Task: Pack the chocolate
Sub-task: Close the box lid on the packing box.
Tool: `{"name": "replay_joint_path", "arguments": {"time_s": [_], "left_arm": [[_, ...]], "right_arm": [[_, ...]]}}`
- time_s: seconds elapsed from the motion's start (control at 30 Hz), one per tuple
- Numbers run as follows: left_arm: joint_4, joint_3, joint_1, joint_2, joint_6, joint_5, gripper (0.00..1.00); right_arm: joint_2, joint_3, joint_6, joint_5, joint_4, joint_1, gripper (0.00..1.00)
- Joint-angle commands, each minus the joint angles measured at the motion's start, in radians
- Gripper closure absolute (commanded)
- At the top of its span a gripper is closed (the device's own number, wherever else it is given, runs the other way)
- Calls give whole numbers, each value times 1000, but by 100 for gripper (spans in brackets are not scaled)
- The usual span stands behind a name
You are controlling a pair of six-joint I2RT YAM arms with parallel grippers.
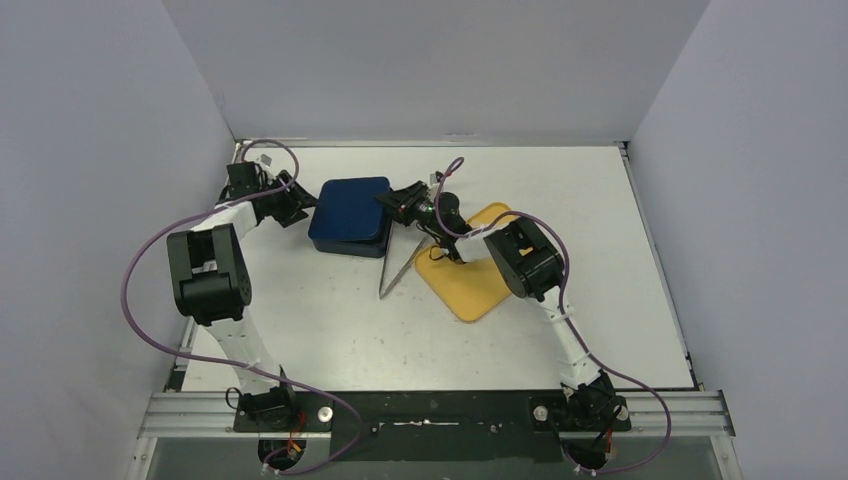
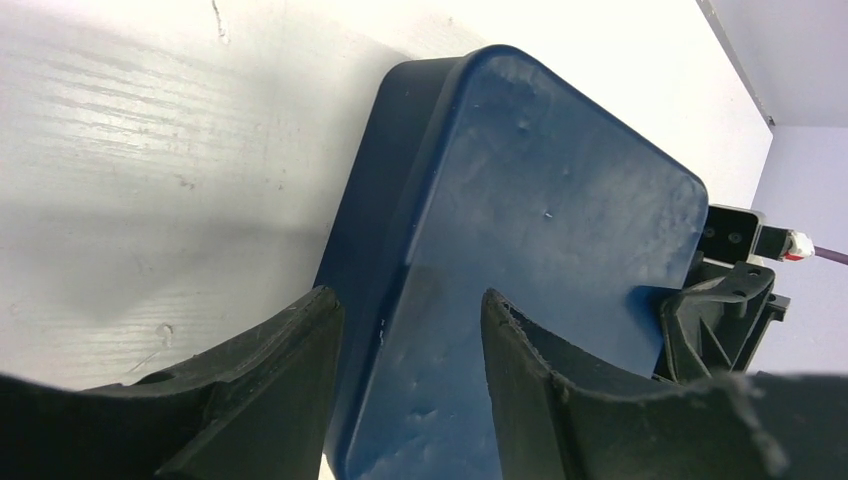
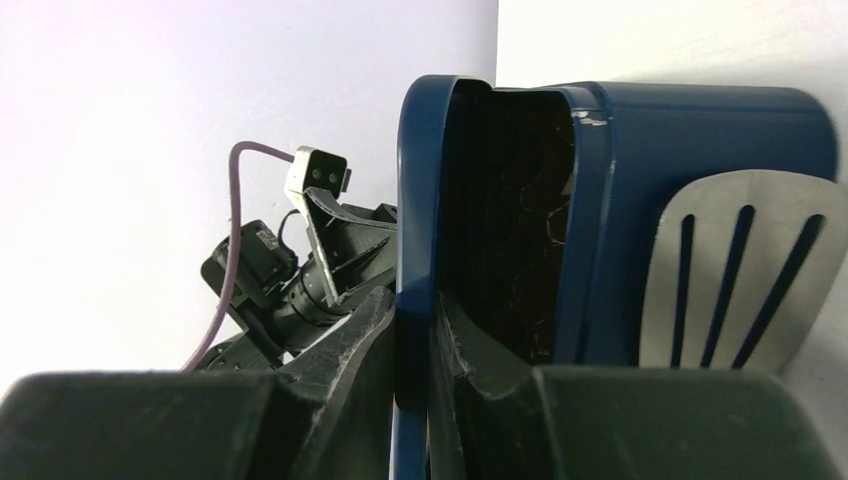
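A dark blue box [image 1: 348,215] with its lid [image 2: 540,200] on stands at the back left of the table. My right gripper [image 1: 388,206] [image 3: 412,298] is shut on the lid's rim [image 3: 415,200] at the box's right side. That side of the lid is raised a little off the box body [image 3: 690,130], with a dark gap between them. My left gripper [image 1: 298,205] [image 2: 408,295] is at the box's left edge, jaws apart, one finger beside the wall and the other over the lid top. The dark gap shows something dark brown and crinkled, likely the chocolate.
Long metal tongs [image 1: 400,262] lie just right of the box, their slotted end [image 3: 740,270] against its wall. A yellow tray [image 1: 470,275] lies to the right, partly under my right arm. Grey walls close in the table on three sides.
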Motion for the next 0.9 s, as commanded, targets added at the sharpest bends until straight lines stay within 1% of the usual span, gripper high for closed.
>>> {"name": "replay_joint_path", "arguments": {"time_s": [0.0,0.2,0.3,0.43,0.67,0.87], "left_arm": [[6,64,-17,15,23,36,50],[-3,89,-25,53,34,71,61],[0,94,-31,53,38,75,66],[2,107,-48,60,39,74,67],[-28,117,-56,65,63,48,69],[-50,130,-65,69,84,30,69]], "right_arm": [[-56,-16,-50,44,49,-12,91],[-118,-69,-112,56,5,-20,78],[-167,-100,-186,69,-65,-26,72],[-212,-118,-256,85,-160,-30,64],[-268,-141,-348,110,-299,-36,62],[-311,-102,-473,157,-494,-26,61]]}}
